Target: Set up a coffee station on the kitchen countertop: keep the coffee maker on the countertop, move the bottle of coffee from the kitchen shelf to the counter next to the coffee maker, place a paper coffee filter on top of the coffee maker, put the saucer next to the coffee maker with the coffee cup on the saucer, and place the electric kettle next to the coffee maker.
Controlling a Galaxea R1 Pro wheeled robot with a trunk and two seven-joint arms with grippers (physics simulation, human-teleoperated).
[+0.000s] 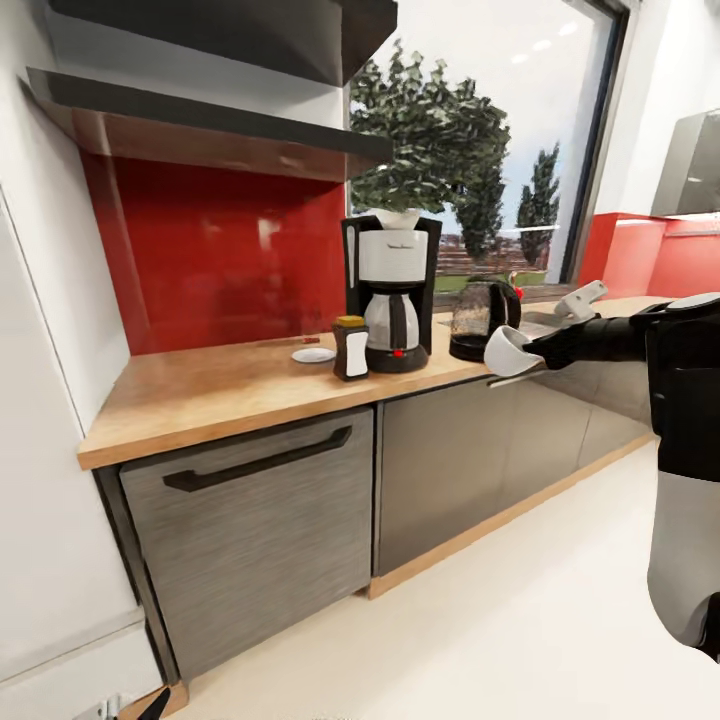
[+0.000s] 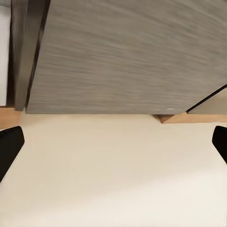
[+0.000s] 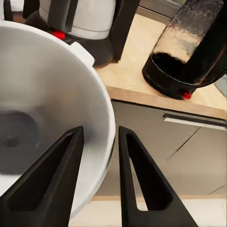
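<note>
We're looking down a long wooden counter [image 1: 230,395] against a glossy red backsplash [image 1: 230,255], and the black-and-white coffee maker [image 1: 392,290] is standing on it with a white filter [image 1: 392,217] sitting on top. Just beside it, on the shelf side, the squat coffee bottle [image 1: 350,347] with its amber lid is standing upright, and the flat white saucer [image 1: 314,354] is lying bare next to that. On the other side, the kettle [image 1: 482,317], dark base and clear speckled body, is resting near the counter's edge.

Our right gripper [image 3: 98,137] is pinching the rim of the smooth, round white cup [image 3: 47,118], one black tapered finger inside the bowl and one outside. In the head view we're holding that cup [image 1: 508,351] out in front of the counter's edge, below the kettle.

Our left gripper [image 2: 113,137] is hanging spread wide over pale floor [image 2: 113,179], facing a brushed grey cabinet front [image 2: 127,52].
</note>
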